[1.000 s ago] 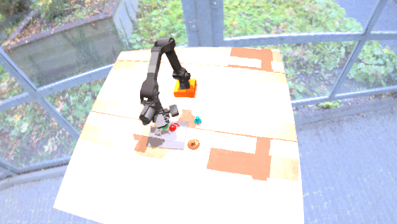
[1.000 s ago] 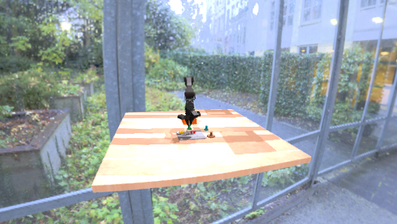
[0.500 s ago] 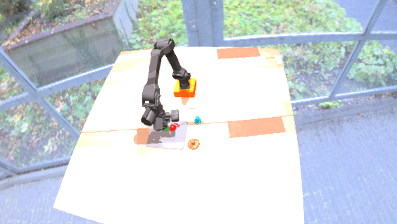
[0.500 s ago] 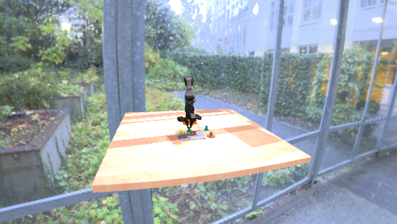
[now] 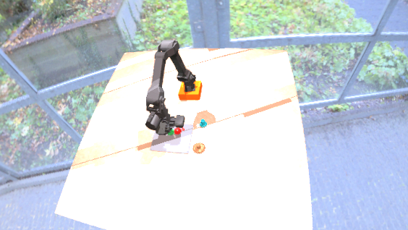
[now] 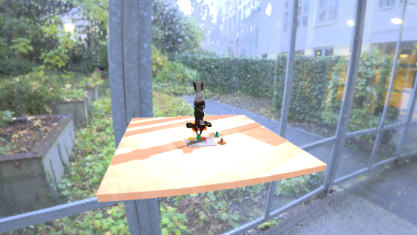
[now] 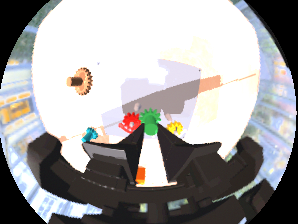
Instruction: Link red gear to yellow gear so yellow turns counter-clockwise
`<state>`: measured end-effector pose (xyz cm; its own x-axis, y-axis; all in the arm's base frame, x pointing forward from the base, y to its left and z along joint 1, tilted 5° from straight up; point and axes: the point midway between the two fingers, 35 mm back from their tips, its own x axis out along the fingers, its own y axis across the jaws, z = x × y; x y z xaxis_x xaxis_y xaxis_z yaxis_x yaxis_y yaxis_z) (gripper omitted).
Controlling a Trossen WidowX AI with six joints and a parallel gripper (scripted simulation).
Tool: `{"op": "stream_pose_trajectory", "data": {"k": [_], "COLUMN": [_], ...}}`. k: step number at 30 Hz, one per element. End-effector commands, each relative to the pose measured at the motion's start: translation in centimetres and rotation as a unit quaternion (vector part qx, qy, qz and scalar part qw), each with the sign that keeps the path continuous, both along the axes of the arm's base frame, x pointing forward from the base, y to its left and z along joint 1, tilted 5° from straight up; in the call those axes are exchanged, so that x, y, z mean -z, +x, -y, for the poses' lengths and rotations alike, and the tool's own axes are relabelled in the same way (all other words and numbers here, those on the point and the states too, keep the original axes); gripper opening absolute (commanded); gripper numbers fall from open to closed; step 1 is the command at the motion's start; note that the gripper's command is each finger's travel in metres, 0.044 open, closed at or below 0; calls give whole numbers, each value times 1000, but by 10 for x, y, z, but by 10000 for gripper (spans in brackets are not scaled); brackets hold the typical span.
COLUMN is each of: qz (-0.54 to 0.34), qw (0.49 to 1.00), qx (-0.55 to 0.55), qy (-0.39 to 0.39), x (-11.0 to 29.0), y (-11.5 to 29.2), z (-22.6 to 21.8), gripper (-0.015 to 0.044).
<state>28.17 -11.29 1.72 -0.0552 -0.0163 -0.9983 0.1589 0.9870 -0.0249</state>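
Note:
My gripper (image 7: pixel 151 134) is shut on the green gear (image 7: pixel 150 120) (image 6: pixel 199 137) by its stem, over the grey board (image 5: pixel 171 145) (image 6: pixel 201 144) (image 7: pixel 145 95). The green gear lies between the red gear (image 5: pixel 177 131) (image 6: pixel 204 139) (image 7: pixel 131 121) and the yellow gear (image 6: pixel 191 138) (image 7: pixel 175 128) in the wrist view. Whether it touches them or sits on a peg I cannot tell. No bare pegs show in the wrist view. The yellow gear is hidden behind the arm in the top view.
A teal gear (image 5: pixel 203 124) (image 6: pixel 217 134) (image 7: pixel 90 134) stands on the table beyond the board's red-gear side. A larger orange-brown gear (image 5: pixel 199 147) (image 6: pixel 222 141) (image 7: pixel 82 81) stands beside the board's edge. The arm's orange base (image 5: pixel 190 95) is behind the board.

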Motion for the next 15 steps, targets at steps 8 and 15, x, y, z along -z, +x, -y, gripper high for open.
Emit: {"op": "stream_pose_trajectory", "data": {"k": [8,15], "qz": [-3,-4], "qw": [991,977], "qx": [-132,-213], "qy": [6,10], "x": [2,3], "y": [0,0], "z": [0,1], "gripper": [0,0]}}
